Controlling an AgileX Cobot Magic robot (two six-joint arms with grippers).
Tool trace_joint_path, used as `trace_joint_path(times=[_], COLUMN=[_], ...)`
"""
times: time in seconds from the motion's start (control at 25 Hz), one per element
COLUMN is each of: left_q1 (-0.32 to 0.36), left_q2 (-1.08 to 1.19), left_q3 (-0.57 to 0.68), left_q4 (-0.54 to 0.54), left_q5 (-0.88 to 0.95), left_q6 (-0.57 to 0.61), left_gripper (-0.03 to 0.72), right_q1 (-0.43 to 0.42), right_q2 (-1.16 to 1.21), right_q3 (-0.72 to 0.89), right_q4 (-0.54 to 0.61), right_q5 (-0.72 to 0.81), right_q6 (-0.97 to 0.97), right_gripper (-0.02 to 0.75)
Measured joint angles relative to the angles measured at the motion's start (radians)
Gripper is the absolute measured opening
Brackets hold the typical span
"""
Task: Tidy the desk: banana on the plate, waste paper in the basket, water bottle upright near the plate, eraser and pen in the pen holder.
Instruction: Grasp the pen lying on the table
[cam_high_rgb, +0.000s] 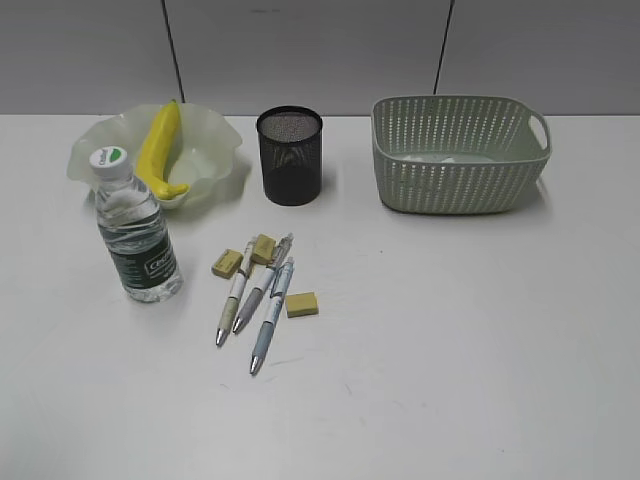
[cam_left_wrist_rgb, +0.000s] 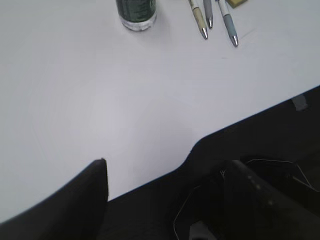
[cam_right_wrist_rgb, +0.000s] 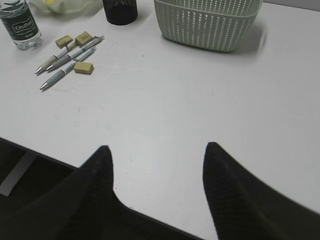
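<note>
Yellow banana (cam_high_rgb: 160, 148) in green plate (cam_high_rgb: 215, 140), bottle (cam_high_rgb: 137, 235) upright nearby, pens (cam_high_rgb: 258, 298) and erasers (cam_high_rgb: 301, 304) loose on desk (cam_high_rgb: 450, 330)

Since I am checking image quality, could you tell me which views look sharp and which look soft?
Exterior view: evenly lit, sharp, with soft shadows beside the black metal mesh cup. Left wrist view: soft and hazy; the clear plastic water bottle is cropped at the top edge. Right wrist view: fairly sharp, with the dark open gripper blurred.
</note>
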Motion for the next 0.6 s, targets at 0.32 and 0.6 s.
trace_joint_path(times=[0.32, 0.6], left_q1=[0.000, 0.000], left_q2=[-0.267, -0.416], left_q3=[0.081, 0.086], left_q4=[0.000, 0.007], left_q5=[-0.042, -0.087], left_q6=[0.000, -0.003], left_gripper=[0.532, 0.474], right_q1=[0.000, 0.000], right_q2=[0.072, 0.456], right_q3=[-0.030, -0.135], right_q4=[0.000, 0.100], right_q5=[-0.060, -0.283], right_q6=[-0.014, -0.220], right_gripper=[0.456, 0.456])
